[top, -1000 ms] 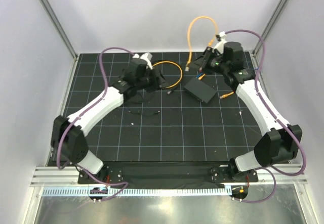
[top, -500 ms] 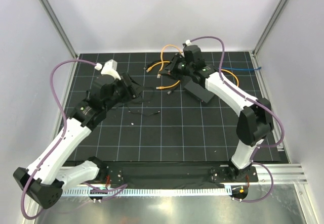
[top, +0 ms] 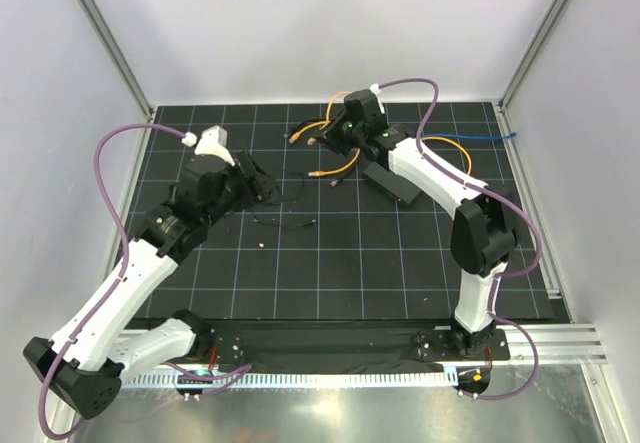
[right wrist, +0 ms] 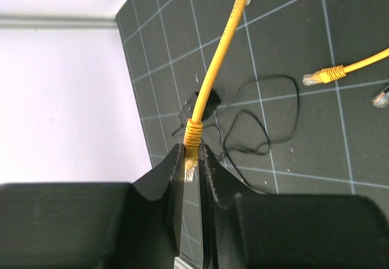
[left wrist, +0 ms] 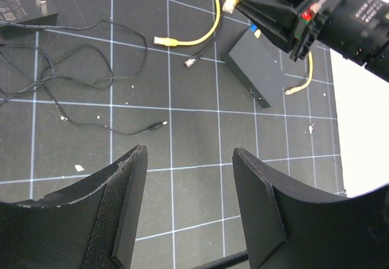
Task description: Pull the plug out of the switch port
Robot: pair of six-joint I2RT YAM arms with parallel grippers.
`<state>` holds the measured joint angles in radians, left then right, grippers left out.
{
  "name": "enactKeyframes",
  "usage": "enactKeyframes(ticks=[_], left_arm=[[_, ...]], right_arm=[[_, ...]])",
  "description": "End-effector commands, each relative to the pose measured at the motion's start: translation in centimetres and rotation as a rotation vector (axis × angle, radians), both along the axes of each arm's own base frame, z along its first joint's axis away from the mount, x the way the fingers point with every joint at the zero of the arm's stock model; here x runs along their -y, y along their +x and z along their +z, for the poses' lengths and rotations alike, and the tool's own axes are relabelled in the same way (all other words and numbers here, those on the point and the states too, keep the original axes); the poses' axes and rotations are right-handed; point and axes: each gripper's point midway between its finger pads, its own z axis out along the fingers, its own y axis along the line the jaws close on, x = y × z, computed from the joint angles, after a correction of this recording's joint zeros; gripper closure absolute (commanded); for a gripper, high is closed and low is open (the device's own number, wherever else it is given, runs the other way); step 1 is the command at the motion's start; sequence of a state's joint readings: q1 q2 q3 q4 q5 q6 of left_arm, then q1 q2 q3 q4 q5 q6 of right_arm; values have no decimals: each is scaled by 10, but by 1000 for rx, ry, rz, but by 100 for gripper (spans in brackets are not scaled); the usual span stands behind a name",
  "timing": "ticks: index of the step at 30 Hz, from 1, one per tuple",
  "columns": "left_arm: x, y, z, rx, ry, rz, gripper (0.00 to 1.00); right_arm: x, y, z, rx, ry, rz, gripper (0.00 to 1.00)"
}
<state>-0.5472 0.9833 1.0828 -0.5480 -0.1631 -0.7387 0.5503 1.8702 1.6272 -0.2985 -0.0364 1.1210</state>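
The black grid mat [top: 350, 273] fills the middle of your top view, with both arms reaching toward its upper half. Your right arm [top: 440, 188] runs up the right side and bends left. Your left arm [top: 140, 263] climbs from the lower left.

The network switch [top: 393, 181], a flat matte-black box, lies right of centre in the upper part of the mat. In the left wrist view it sits upper right. The switch port [left wrist: 246, 85] is somewhere along the far edge, but it is too small to tell what any socket holds.

The right gripper [top: 328, 135] is up and left of the switch, apart from it. In your right wrist view its fingers [right wrist: 173, 178] are clamped on the yellow plug [right wrist: 190, 167], which sits between them. The yellow cable [right wrist: 213, 81] runs from the plug toward the top of the frame.

The left gripper [left wrist: 188, 160] hangs over the mat with its fingers spread and only bare grid between them.

A black power adapter [left wrist: 27, 17] lies at the upper left of the left wrist view. Its thin black wire [left wrist: 91, 56] loops rightward and ends in a barrel tip [left wrist: 159, 124].

Loose yellow plugs lie near the switch: one [left wrist: 164, 40] to its left and another [left wrist: 293, 90] just beside its right corner.
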Motion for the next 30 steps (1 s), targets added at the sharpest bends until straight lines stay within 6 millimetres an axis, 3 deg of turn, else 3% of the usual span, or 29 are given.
enactKeyframes(ticks=[1, 4, 8, 11, 12, 14, 15, 20, 25, 30], left_arm=[[-4, 6, -2, 8, 32, 16, 37], [-1, 8, -6, -3, 33, 13, 37], [0, 11, -10, -12, 39, 11, 37], [0, 13, -12, -13, 50, 15, 37], [0, 13, -13, -13, 53, 15, 37], [-2, 15, -14, -14, 62, 23, 36], [-2, 16, -16, -17, 72, 19, 36], [0, 21, -20, -25, 77, 15, 36], [4, 26, -22, -24, 73, 9, 36], [6, 27, -27, -39, 75, -1, 36]], right_arm=[[-10, 15, 24, 37, 53, -100, 99], [-19, 19, 19, 29, 72, -130, 97], [-38, 33, -3, -17, 119, -132, 94], [-44, 44, -2, 9, 146, -161, 92], [-46, 49, -11, 1, 137, -167, 92], [-50, 57, -6, 24, 153, -171, 90], [-51, 62, -17, 17, 137, -180, 89], [-63, 77, -29, 19, 156, -178, 85], [-77, 87, -57, -20, 165, -160, 73], [-87, 90, -58, -1, 158, -98, 56]])
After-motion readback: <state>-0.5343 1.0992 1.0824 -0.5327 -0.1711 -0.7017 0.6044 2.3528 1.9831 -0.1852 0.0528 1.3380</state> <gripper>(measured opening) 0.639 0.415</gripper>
